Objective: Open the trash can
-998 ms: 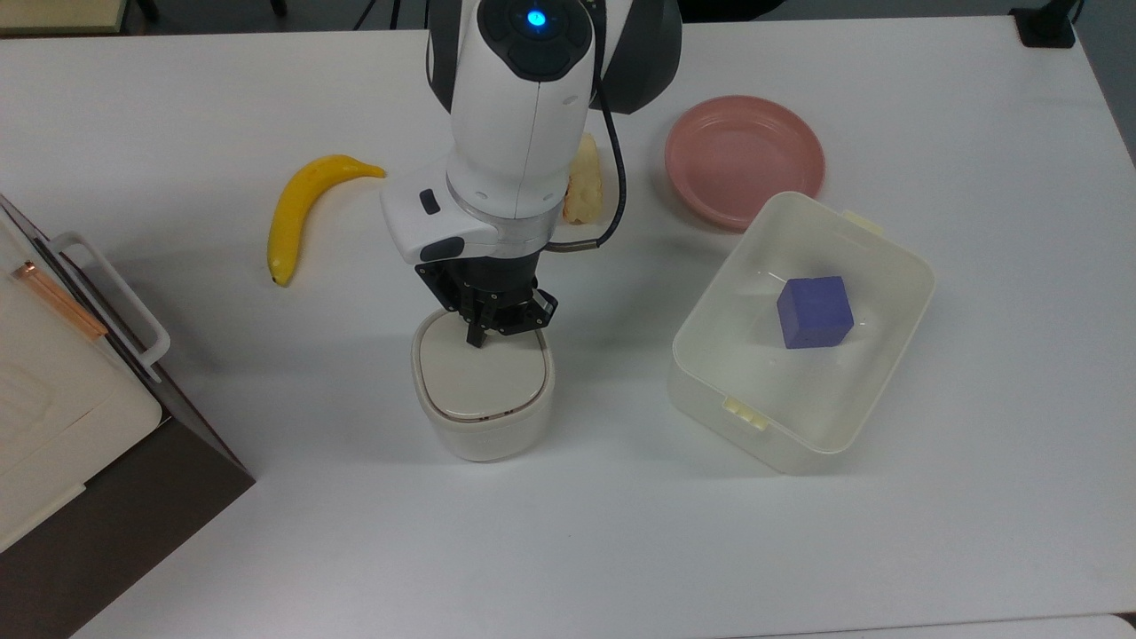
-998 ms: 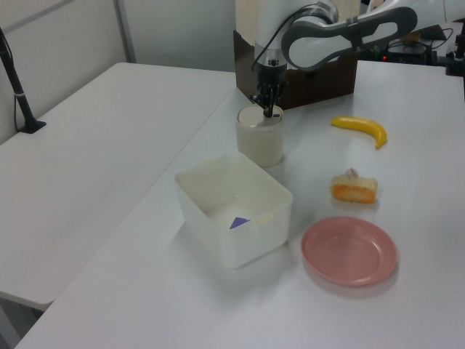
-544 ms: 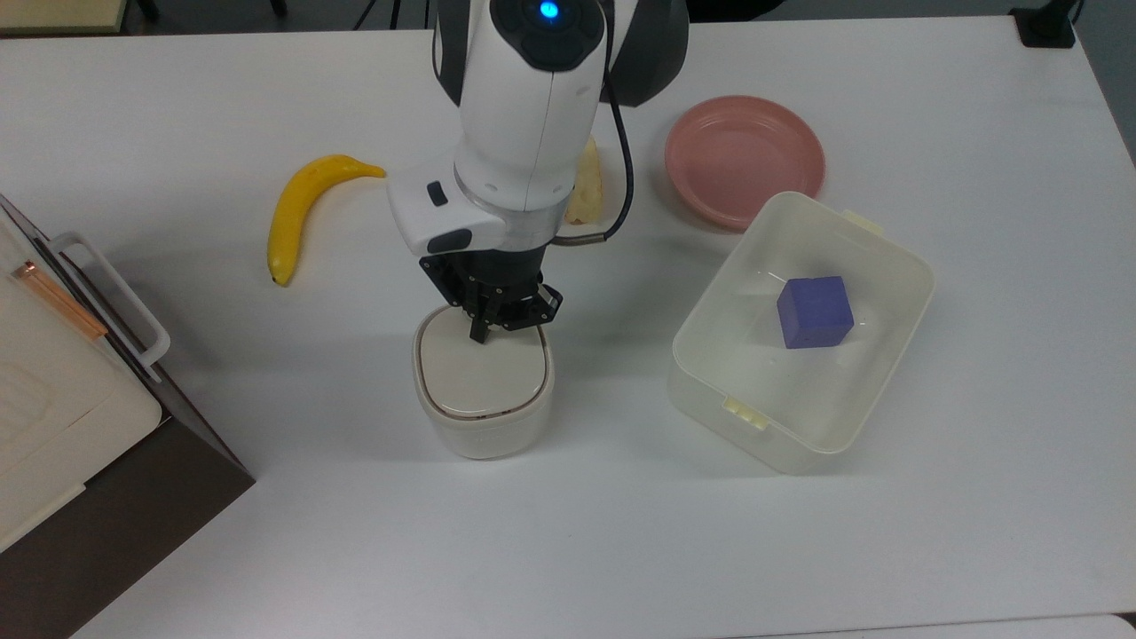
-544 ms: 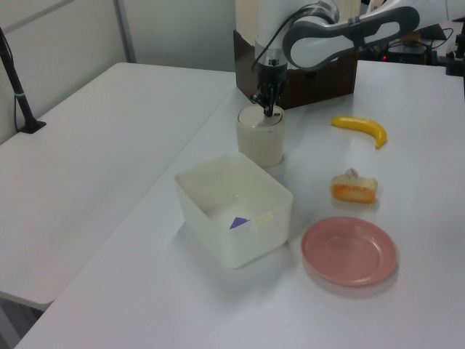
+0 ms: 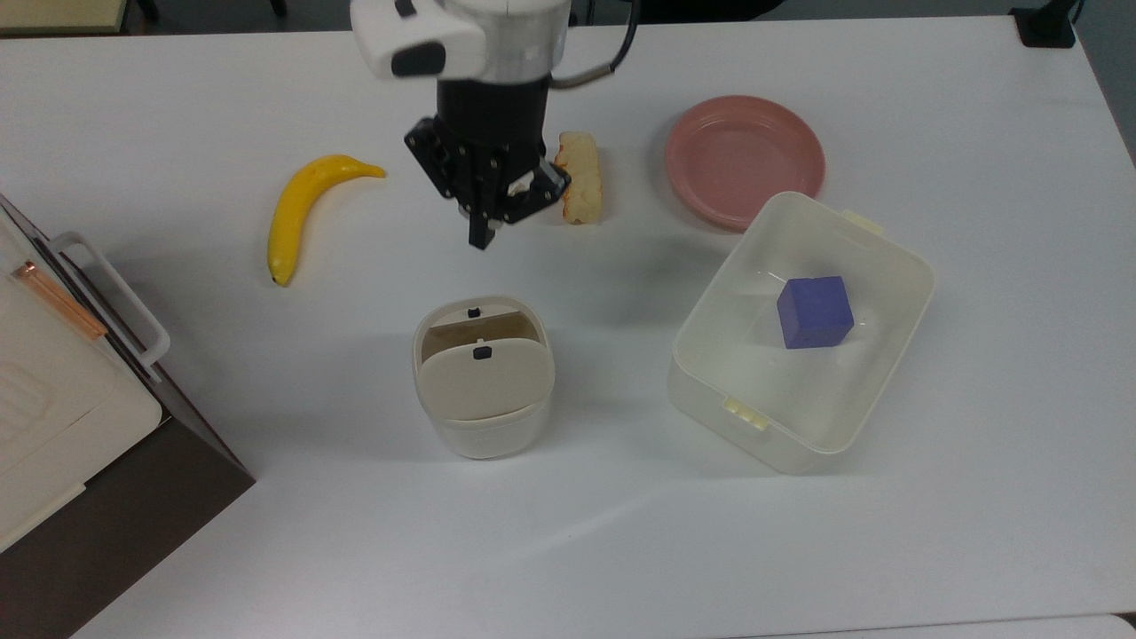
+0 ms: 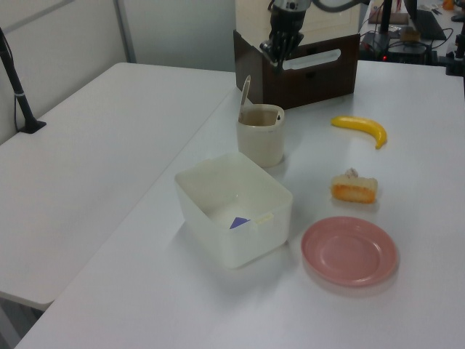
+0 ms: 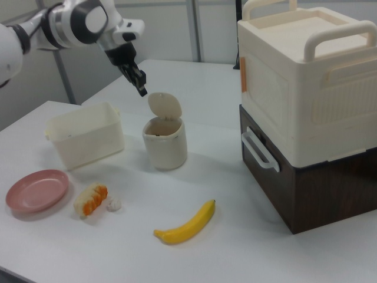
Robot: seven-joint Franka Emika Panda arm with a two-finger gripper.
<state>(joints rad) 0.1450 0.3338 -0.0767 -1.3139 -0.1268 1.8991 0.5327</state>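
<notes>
The trash can is a small cream-white bin in the middle of the table. Its beige lid stands swung up on its hinge, and the black button shows on it. The inside of the can is open to view. In the left view the trash can has its lid upright at the left view's left side. In the right view the lid tilts back above the trash can. My gripper hangs shut and holds nothing, well above and beyond the can, apart from it. The same gripper is seen in the side views.
A banana and a piece of bread lie behind the can. A pink plate and a translucent tub holding a blue cube sit at the top view's right. A cream case on a brown box fills the top view's left edge.
The gripper was pressing down on the closed lid; it has since lifted up and away towards the far side, and the lid has sprung open.
</notes>
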